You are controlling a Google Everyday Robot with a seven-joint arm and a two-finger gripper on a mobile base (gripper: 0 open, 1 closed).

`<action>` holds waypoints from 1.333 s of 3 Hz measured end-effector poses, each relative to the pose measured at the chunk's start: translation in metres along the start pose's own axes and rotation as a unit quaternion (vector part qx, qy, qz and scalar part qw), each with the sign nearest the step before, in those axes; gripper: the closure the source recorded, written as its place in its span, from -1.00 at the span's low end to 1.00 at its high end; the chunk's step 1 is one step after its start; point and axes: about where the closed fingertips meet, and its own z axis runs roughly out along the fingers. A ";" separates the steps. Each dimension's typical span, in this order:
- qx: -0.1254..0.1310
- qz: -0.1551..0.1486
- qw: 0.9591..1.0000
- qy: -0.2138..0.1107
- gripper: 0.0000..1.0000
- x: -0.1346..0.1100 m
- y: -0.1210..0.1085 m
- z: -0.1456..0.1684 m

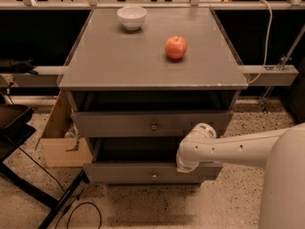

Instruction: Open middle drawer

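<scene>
The grey cabinet (143, 66) shows two drawer fronts. The upper, taller one is the top drawer (114, 123). Below it is the middle drawer (119, 172), a flat grey front with a small round metal knob (154, 176). It stands out from the cabinet with a dark gap above it. The lowest drawer is hidden underneath. My white arm (238, 149) reaches in from the right. My gripper (183, 165) is at the top edge of the middle drawer's front, right of the knob. The wrist hides its tip.
A white bowl (132, 17) and a red apple (176, 47) sit on the cabinet top. A cardboard box (59, 144) stands against the cabinet's left side. Black stand legs and cables (62, 202) lie on the floor at left. A rail (271, 75) runs behind.
</scene>
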 end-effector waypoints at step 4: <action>-0.042 -0.001 0.999 0.007 0.93 0.015 0.035 -0.006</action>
